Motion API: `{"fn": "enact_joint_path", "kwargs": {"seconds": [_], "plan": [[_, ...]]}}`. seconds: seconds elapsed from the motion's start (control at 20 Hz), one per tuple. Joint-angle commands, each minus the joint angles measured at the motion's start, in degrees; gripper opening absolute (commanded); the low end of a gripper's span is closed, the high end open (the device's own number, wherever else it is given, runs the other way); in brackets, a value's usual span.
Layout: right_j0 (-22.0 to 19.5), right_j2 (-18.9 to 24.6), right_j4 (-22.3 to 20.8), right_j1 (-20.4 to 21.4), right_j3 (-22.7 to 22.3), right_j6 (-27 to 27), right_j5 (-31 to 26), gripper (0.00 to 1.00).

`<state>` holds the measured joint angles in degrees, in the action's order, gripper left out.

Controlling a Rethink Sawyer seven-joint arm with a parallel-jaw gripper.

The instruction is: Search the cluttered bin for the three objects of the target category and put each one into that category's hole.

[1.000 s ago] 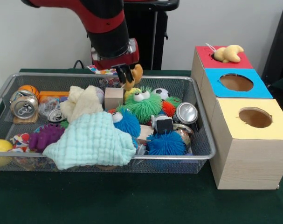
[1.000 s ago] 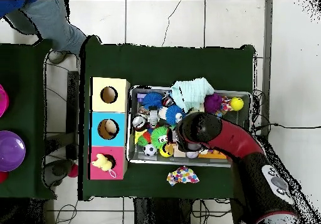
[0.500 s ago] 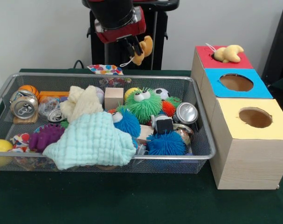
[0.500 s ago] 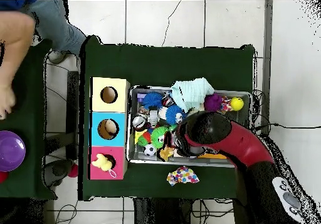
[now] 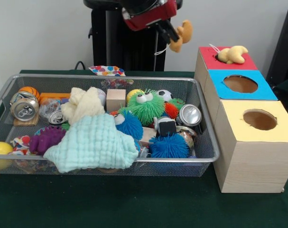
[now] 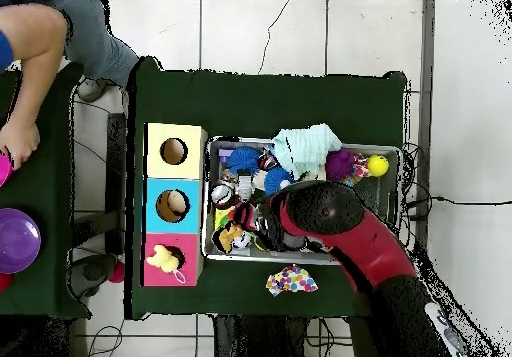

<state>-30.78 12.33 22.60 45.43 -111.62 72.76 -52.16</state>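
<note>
My gripper is shut on a small orange plush animal and holds it high above the bin's far right corner, left of the red-faced hole. In the overhead view the plush shows at the arm's tip. The wire mesh bin holds a clutter of toys. A pale yellow plush lies on the red face of the wooden box, over the hole; it also shows in the overhead view.
In the bin: a green puffer ball with googly eyes, blue puffer balls, a mint cloth, cans, a wooden block. Blue-faced hole and yellow-faced hole lie nearer. A person's arm shows at overhead top left.
My gripper rose out of the bin with the orange plush and moved right in the front view, toward the red-faced box. The person's arm moved further into the overhead view.
</note>
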Motion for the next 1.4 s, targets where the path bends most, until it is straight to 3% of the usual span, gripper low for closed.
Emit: {"fn": "enact_joint_path", "kwargs": {"seconds": [0.05, 0.4, 0.8, 1.25, 1.4], "plan": [[1.17, 7.63, 12.93, 1.74, -13.45, 5.06, 10.01, 0.0], [1.63, 8.45, 16.27, 2.61, -17.45, 2.92, 13.14, 0.0], [1.74, 12.4, 21.54, 2.31, -20.97, 2.9, 17.86, 0.0], [5.35, 16.14, 35.36, 5.96, -25.58, 0.84, 18.58, 0.0], [6.55, 16.19, 37.93, 5.64, -25.49, -0.82, 19.26, 0.0]]}}
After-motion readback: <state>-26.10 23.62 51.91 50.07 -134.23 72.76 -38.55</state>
